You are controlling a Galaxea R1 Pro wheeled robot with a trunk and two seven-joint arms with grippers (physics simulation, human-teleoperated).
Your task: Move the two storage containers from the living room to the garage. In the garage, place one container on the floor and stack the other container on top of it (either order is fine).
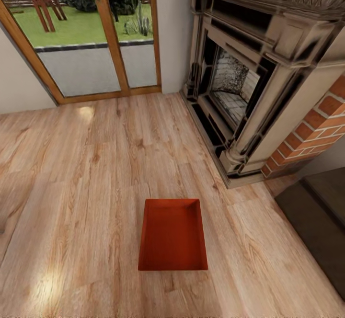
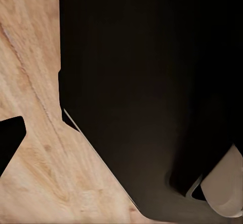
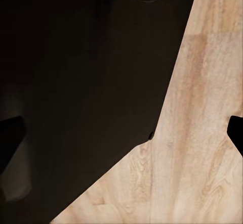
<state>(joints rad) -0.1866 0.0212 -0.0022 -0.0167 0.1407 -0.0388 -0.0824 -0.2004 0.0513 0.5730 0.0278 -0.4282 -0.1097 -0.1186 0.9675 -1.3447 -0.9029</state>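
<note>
One storage container (image 1: 172, 236), an orange-red open-top bin, rests empty on the light wood-plank floor of the living room, low in the middle of the head view. Nothing touches it. In the left wrist view my left gripper (image 2: 121, 143) hangs over the planks beside the robot's dark body; one black fingertip (image 2: 10, 140) shows at the picture's edge. My right gripper (image 3: 121, 138) stands open, its fingertips (image 3: 237, 133) far apart, nothing between them. The garage is out of view.
A stone and brick fireplace (image 1: 254, 78) fills the right side. A wood-framed glass door (image 1: 96, 35) to a garden stands at the back left. A dark low cabinet (image 1: 321, 222) sits at the lower right. Bare planks (image 1: 72, 188) spread left of the bin.
</note>
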